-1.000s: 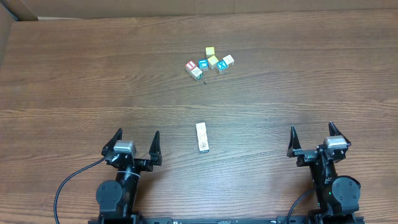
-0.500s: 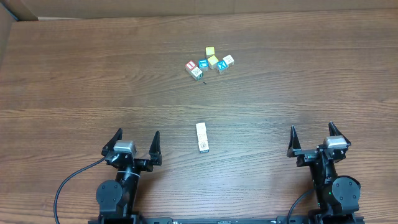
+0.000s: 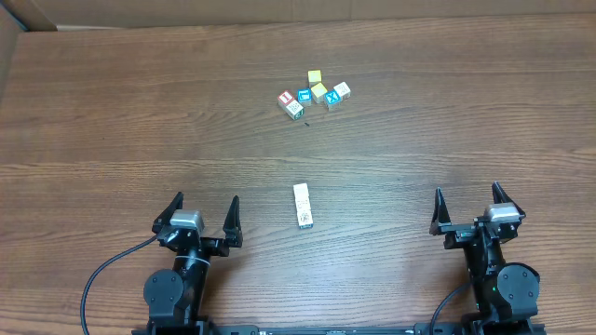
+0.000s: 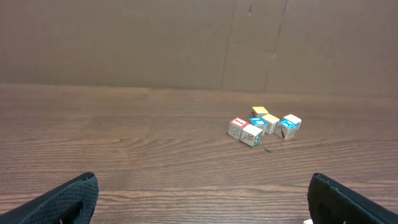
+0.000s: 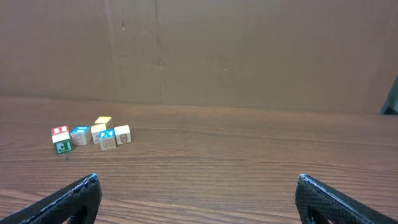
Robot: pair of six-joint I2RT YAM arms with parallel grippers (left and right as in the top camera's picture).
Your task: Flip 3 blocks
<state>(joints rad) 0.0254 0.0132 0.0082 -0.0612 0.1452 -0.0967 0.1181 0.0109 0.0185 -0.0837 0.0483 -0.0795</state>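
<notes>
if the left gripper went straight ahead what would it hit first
Looks free: the left gripper faces bare wooden table; the cluster of small coloured wooden cubes lies right of its line. Beyond: cardboard wall.

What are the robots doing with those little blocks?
Nothing is being handled right now. The left gripper and the right gripper wait at the near edge of the table, jaws open and empty. A short row of pale blocks lies between them, untouched. A bunch of colourful blocks sits farther back.
</notes>
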